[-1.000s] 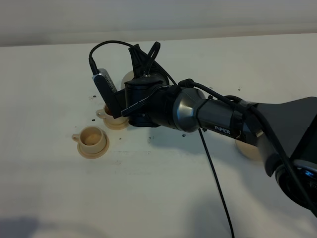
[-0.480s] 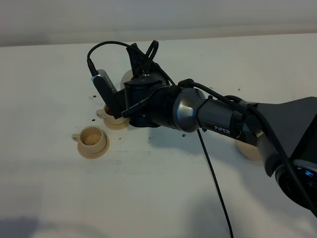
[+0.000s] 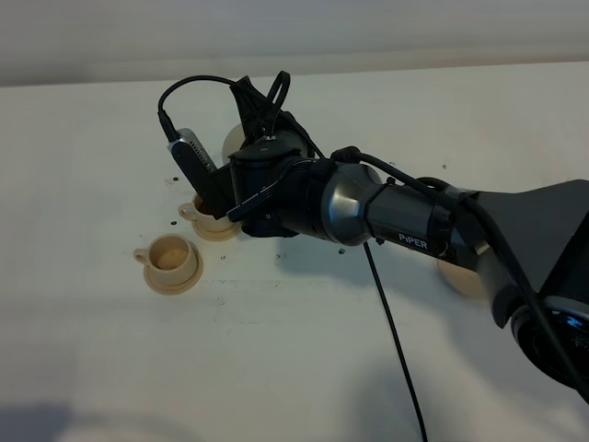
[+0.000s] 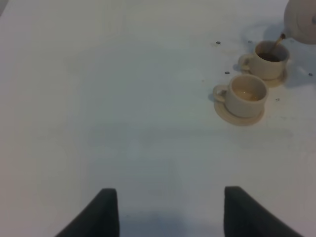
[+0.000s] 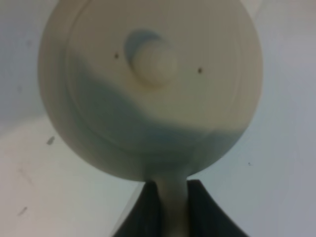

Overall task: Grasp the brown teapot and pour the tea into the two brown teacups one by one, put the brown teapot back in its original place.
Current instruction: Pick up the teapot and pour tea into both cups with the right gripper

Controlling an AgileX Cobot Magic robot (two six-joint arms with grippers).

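Two cups stand close together on the white table (image 4: 98, 98), each on a small saucer (image 4: 223, 110), handles pointing the same way. The far cup (image 4: 266, 69) has dark liquid in it, and a thin brown thread of tea (image 4: 275, 44) runs down into it from the teapot (image 5: 148, 89). The teapot hangs tipped in the air just above and beyond that cup. The near cup (image 4: 247, 96) looks pale inside, and I cannot tell whether it holds anything. The right gripper (image 5: 172, 197) has reached across from the right side. Its two dark fingers are closed tight on the teapot's loop handle (image 5: 173, 219), which sits pinched between them. From the wrist camera, the round lid and its knob (image 5: 154, 59) fill most of the view. From the high camera, the arm and its camera hide most of the teapot, so only a bit of its tan body shows behind the cables. A big saucer (image 3: 457, 276) peeks out from under the right arm, well apart from the cups and with nothing that I can see on it. The left gripper (image 4: 170, 192) hangs over bare table well short of the cups. Its fingers are about half open, with nothing between them.
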